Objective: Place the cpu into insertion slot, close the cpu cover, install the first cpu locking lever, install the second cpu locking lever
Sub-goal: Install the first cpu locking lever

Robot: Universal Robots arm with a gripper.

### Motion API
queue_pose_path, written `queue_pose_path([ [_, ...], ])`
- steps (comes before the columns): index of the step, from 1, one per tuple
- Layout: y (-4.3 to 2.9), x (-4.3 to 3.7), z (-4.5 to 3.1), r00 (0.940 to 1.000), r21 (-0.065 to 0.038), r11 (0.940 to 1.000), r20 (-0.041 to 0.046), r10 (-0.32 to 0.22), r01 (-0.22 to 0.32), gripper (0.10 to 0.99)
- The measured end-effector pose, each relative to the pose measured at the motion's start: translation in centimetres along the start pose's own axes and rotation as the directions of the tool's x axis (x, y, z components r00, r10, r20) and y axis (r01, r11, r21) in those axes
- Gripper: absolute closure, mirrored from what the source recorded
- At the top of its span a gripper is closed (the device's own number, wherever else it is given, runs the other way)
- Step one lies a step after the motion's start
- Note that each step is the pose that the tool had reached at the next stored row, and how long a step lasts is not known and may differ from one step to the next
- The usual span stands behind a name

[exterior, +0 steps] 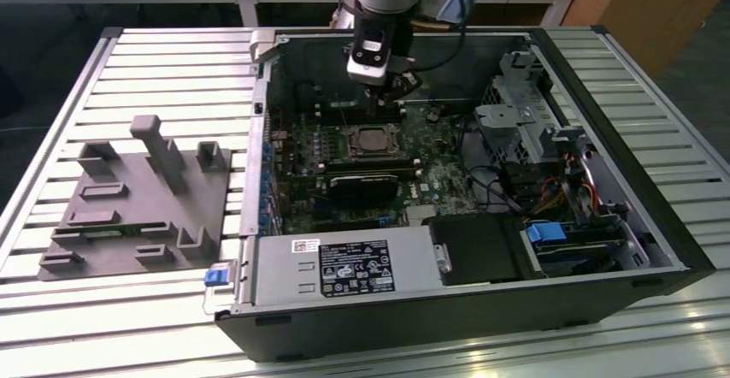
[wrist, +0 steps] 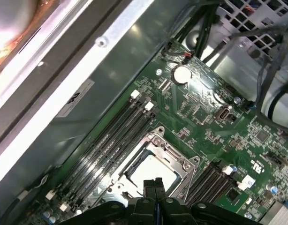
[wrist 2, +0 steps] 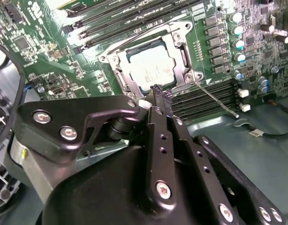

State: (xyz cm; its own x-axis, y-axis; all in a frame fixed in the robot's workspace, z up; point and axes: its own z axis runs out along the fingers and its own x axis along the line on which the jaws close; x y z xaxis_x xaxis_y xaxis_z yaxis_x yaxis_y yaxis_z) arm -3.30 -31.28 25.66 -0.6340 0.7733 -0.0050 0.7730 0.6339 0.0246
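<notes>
The cpu (wrist 2: pixel 151 70), a silver-grey square, lies in the insertion slot (wrist: pixel 188 164) on the green board, also seen in the exterior view (exterior: pixel 371 141) and first wrist view (wrist: pixel 151 171). The cpu cover (wrist 2: pixel 181 47), a silvery frame, lies flat around it. One thin locking lever (wrist 2: pixel 216 99) sticks out from the socket's corner over the black memory slots, unlatched. My gripper (wrist 2: pixel 159 91) hangs just above the socket's edge with its black fingers pressed together and nothing between them. It also appears in the exterior view (exterior: pixel 394 87) and the first wrist view (wrist: pixel 153 183).
The open computer case (exterior: pixel 262 79) lies on a slatted table. A black block (exterior: pixel 365 186) sits just in front of the socket, and a power supply (exterior: pixel 331 267) nearer still. A drive cage and cables (exterior: pixel 536 147) fill the exterior view's right. A grey fixture (exterior: pixel 137 198) stands at its left.
</notes>
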Motion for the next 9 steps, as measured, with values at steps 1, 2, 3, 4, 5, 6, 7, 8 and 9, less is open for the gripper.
queue_pose_path([
  [1,0.0,0.0,0.0,0.9999,0.0,0.9999,-0.0004,-0.014,0.014,0.98],
  [2,0.0,0.0,0.0,0.9995,0.0,0.9995,-0.0008,-0.03,0.03,0.98],
  [3,0.0,0.0,0.0,0.9989,0.0,0.9989,-0.0011,-0.046,0.046,0.98],
  [4,0.0,0.0,0.0,0.998,0.0,0.998,-0.0015,-0.064,0.064,0.98],
  [5,0.0,0.0,0.0,0.9967,-0.001,0.9967,-0.002,-0.081,0.081,0.98],
  [6,0.0,0.0,0.0,0.9951,-0.001,0.9951,-0.0024,-0.099,0.099,0.98],
  [7,0.0,0.0,0.0,0.993,-0.001,0.993,-0.0029,-0.118,0.118,0.98],
  [8,0.0,0.0,0.0,0.9909,-0.001,0.9909,-0.0033,-0.135,0.135,0.98],
  [9,0.0,0.0,0.0,0.9885,-0.001,0.9885,-0.0037,-0.151,0.151,0.98],
])
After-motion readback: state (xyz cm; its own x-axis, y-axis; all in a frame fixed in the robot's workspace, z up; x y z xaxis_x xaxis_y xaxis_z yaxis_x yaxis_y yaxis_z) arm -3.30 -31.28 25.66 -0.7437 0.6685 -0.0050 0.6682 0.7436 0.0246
